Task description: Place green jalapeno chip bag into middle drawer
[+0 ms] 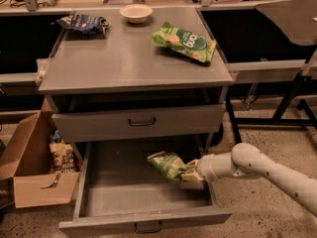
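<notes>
Green jalapeno chip bag (167, 165): its right end at the opening hand (191, 173), within the outline of the middle drawer (133, 200), over the right rear part of the tray. Tilted, free left end higher and pointing toward the drawer's middle, crinkled green face toward the camera. Contact between bag and tray floor: cannot tell. State of the hand: fingers opening at the bag's edge, just inside the drawer's right wall. Behind the hand, pale arm (267, 170), in from the right side of the view, low, crossing above that wall. Drawer itself: pulled out toward the camera, wide and shallow, grey, with dark curved handle (147, 227) on its front at the bottom edge of the view. Above it, upper drawer front (138, 123): shut, like handle at its centre. On the bench top (124, 58): larger bright-green bag (184, 42) toward the right rear, dark blue bag (81, 23) at the left rear corner, white bowl (136, 12) at the rear edge between them, all three apart from one another. Left of the bench, on the ground: open cardboard box (29, 172), with some packets (62, 155) inside it.
</notes>
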Controlling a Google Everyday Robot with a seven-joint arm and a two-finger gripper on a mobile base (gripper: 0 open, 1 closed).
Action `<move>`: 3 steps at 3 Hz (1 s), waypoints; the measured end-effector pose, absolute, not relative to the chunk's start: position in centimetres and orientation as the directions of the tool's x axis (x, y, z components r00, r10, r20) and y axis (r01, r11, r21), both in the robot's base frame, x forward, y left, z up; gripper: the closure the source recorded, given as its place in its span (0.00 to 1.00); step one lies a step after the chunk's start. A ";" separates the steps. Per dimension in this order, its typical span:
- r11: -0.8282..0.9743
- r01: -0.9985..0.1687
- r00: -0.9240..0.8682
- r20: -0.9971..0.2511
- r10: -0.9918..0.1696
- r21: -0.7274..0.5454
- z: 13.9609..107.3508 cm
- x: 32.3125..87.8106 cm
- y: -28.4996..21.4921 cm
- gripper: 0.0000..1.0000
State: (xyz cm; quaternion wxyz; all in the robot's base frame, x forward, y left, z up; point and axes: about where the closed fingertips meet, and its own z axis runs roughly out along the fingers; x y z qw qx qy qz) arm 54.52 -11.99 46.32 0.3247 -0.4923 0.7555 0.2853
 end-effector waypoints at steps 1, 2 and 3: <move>0.364 -0.923 -0.317 -0.780 -0.539 0.123 45.0 54.5 -12.7 0.43; 0.358 -0.924 -0.317 -0.795 -0.517 0.135 44.5 54.5 -12.9 0.20; 0.339 -0.933 -0.283 -0.833 -0.475 0.124 45.9 54.0 -13.6 0.00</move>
